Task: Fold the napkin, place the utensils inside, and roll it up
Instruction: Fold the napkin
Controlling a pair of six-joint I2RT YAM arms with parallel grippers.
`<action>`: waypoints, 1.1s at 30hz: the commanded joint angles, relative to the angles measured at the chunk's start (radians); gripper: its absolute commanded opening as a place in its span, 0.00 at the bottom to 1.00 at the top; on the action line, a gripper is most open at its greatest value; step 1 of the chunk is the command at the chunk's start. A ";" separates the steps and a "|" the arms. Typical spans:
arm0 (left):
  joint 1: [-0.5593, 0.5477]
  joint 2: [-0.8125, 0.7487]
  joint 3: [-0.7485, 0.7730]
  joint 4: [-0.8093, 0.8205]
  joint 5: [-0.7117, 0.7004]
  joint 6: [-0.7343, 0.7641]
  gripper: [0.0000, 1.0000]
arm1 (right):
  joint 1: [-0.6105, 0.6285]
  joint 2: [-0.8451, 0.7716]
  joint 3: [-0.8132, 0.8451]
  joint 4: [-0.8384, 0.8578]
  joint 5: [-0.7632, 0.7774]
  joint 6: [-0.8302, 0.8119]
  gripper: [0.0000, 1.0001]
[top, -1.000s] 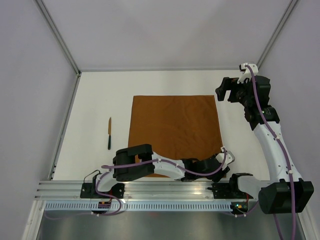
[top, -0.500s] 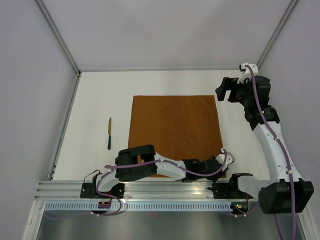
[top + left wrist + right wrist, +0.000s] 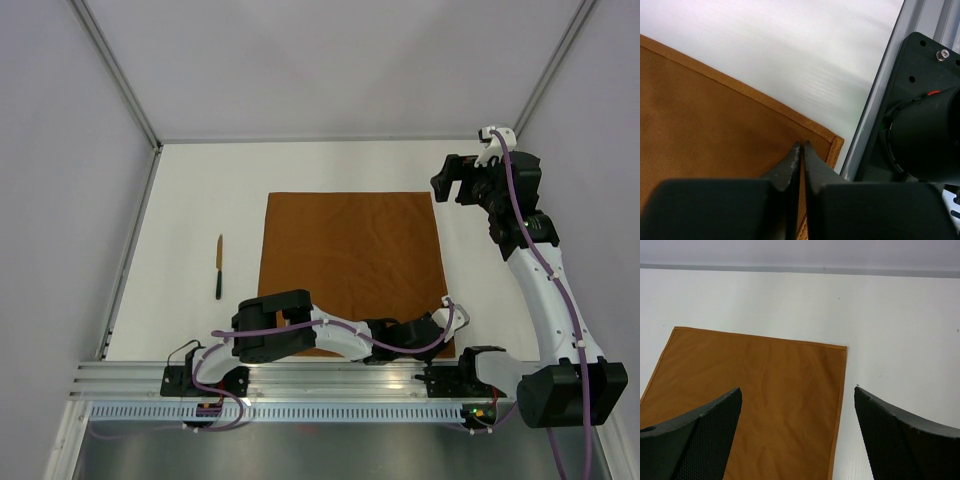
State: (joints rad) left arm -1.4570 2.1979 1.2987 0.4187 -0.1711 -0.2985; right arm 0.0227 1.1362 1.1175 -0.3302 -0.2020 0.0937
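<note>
From above, the napkin (image 3: 350, 260) lies flat and unfolded in the middle of the tabletop (image 3: 200, 180). One dark utensil (image 3: 219, 267) waits apart on its left, so the cloth can be folded first. The left hand (image 3: 441, 328) reaches across to the napkin's near right corner.

In the left wrist view, the left hand (image 3: 801, 145) is clenched on the napkin (image 3: 715, 125) just inside that corner, probably to lift it for the fold.

In the right wrist view, the right hand (image 3: 796, 392) hangs released, high over the far right part of the napkin (image 3: 755, 380), grasping nothing.
</note>
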 commanded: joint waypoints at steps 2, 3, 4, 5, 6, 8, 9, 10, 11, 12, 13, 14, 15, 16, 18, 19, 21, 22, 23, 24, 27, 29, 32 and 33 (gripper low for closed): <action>0.009 -0.010 -0.006 -0.017 0.027 -0.019 0.02 | 0.002 0.000 0.007 -0.009 0.013 0.021 0.98; 0.012 -0.015 -0.006 -0.018 0.025 -0.021 0.02 | 0.002 0.002 0.007 -0.009 0.010 0.021 0.98; 0.015 -0.024 -0.010 -0.017 0.024 -0.019 0.02 | 0.000 0.002 0.007 -0.010 0.010 0.021 0.98; 0.026 -0.032 -0.010 -0.027 0.019 -0.019 0.02 | 0.000 0.002 0.005 -0.010 0.009 0.021 0.98; 0.026 -0.032 -0.010 -0.028 0.016 -0.019 0.02 | 0.000 0.002 0.005 -0.010 0.007 0.020 0.98; 0.044 -0.038 -0.007 -0.053 0.007 -0.021 0.02 | 0.002 0.002 0.005 -0.010 0.006 0.021 0.98; 0.053 -0.040 -0.010 -0.055 0.008 -0.022 0.02 | 0.000 0.002 0.005 -0.009 0.001 0.021 0.98; 0.063 -0.043 -0.018 -0.055 0.015 -0.024 0.02 | 0.002 0.004 0.005 -0.010 0.001 0.021 0.98; 0.082 -0.047 -0.032 -0.055 0.021 -0.033 0.02 | 0.000 0.005 0.007 -0.012 -0.002 0.023 0.98; 0.093 -0.049 -0.038 -0.055 0.033 -0.036 0.02 | 0.000 0.004 0.007 -0.012 -0.002 0.023 0.98; 0.101 -0.053 -0.055 -0.055 0.036 -0.037 0.02 | 0.002 0.007 0.007 -0.013 -0.004 0.021 0.98; 0.116 -0.059 -0.061 -0.055 0.047 -0.036 0.02 | 0.002 0.007 0.007 -0.013 -0.004 0.023 0.98; 0.124 -0.063 -0.067 -0.054 0.051 -0.034 0.02 | 0.002 0.008 0.005 -0.013 -0.004 0.021 0.98; 0.130 -0.066 -0.084 -0.051 0.054 -0.031 0.02 | 0.002 0.008 0.005 -0.013 -0.004 0.023 0.98; 0.141 -0.078 -0.093 -0.041 0.076 -0.015 0.02 | 0.000 0.010 0.007 -0.013 -0.004 0.021 0.98; 0.139 -0.081 -0.093 -0.041 0.085 0.004 0.02 | 0.002 0.008 0.007 -0.012 -0.004 0.021 0.98; 0.138 -0.087 -0.090 -0.034 0.123 0.013 0.02 | 0.002 0.008 0.007 -0.013 -0.004 0.021 0.98; 0.138 -0.087 -0.084 -0.034 0.130 0.016 0.02 | 0.002 0.008 0.007 -0.013 -0.005 0.023 0.98; 0.138 -0.086 -0.079 -0.032 0.139 0.022 0.02 | 0.002 0.008 0.007 -0.013 -0.004 0.021 0.98; 0.138 -0.081 -0.073 -0.035 0.140 0.024 0.02 | 0.000 0.008 0.007 -0.013 -0.005 0.020 0.98; 0.129 -0.089 -0.068 -0.021 0.148 0.036 0.10 | 0.002 0.010 0.005 -0.017 -0.004 0.018 0.98; 0.115 -0.105 -0.062 -0.015 0.139 0.048 0.16 | 0.002 0.010 0.005 -0.013 -0.005 0.017 0.98; 0.098 -0.130 -0.059 0.000 0.124 0.062 0.23 | 0.002 0.013 0.007 -0.015 -0.007 0.015 0.98; 0.095 -0.135 -0.061 0.005 0.122 0.065 0.23 | 0.002 0.011 0.007 -0.013 -0.007 0.017 0.98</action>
State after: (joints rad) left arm -1.3396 2.1292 1.2255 0.3958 -0.0601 -0.2836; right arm 0.0227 1.1454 1.1172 -0.3302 -0.2096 0.0937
